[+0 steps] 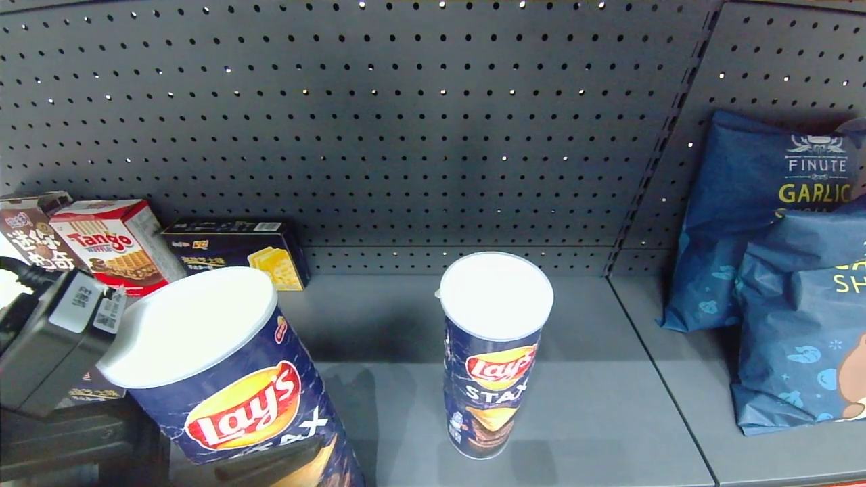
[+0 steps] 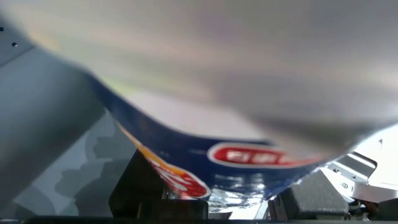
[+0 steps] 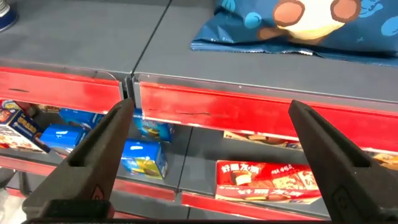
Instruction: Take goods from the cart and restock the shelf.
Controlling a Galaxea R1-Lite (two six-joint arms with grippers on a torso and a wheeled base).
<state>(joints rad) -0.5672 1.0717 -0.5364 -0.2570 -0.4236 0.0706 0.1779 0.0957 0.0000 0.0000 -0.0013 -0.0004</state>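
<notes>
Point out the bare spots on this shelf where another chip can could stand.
Widest bare shelf lies between the standing can and the blue bags. A strip behind that can, up to the pegboard, is also free. The left rear, behind the held can, is crowded with boxes.

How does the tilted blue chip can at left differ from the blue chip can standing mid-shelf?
Pose: the left blue cylindrical chip can leans; the middle chip can stands upright. State: the left can sits in the left gripper; the middle can stands free on the grey shelf. Both: blue tubes, white lids.
</notes>
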